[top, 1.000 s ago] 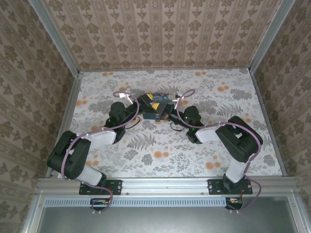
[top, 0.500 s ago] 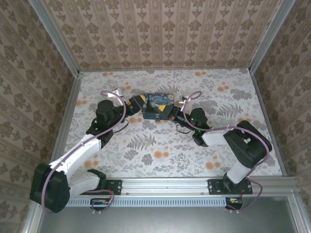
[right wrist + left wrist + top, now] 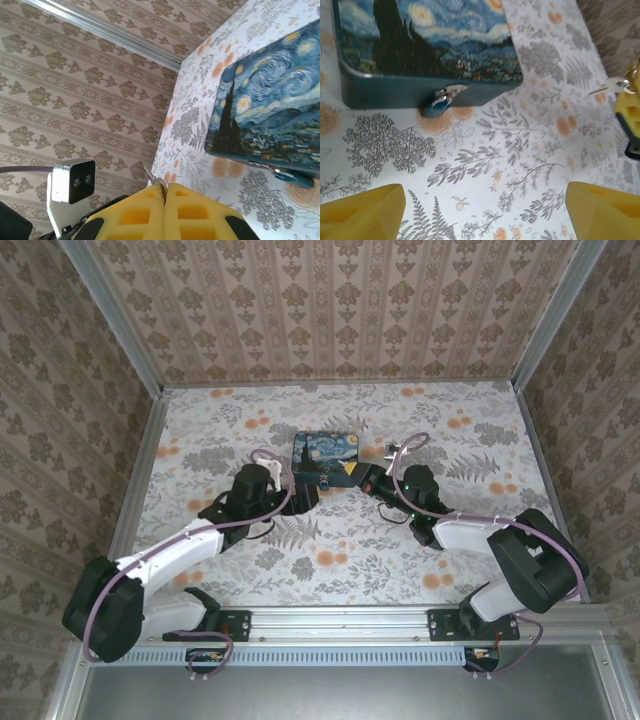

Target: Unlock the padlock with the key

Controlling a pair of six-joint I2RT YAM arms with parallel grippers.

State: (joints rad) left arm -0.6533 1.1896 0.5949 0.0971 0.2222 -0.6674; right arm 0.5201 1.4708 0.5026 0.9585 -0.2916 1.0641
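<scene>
The padlock (image 3: 438, 103), small and bluish with a metal shackle, hangs from the hasp on the front wall of the Starry Night tin (image 3: 425, 37); it also shows as a padlock (image 3: 295, 177) at the tin's near edge and as a dark speck of a padlock (image 3: 326, 483). My right gripper (image 3: 165, 187) is shut on the key (image 3: 156, 181), whose thin blade sticks out past the yellow pads. The key (image 3: 609, 85) is above the tin's front right part, apart from the lock. My left gripper (image 3: 485, 210) is open over bare cloth in front of the padlock, its fingers (image 3: 362, 212) wide apart.
The tin (image 3: 326, 454) sits mid-table on the floral cloth (image 3: 330, 560). The left gripper (image 3: 305, 496) and right gripper (image 3: 370, 478) flank its front corners. Patterned walls close the back and sides. The left wrist camera housing (image 3: 74, 180) faces the right gripper.
The left arm has swung from the tin's left side to just in front of it. The right gripper has drawn back to the right with the key, uncovering the tin's front.
</scene>
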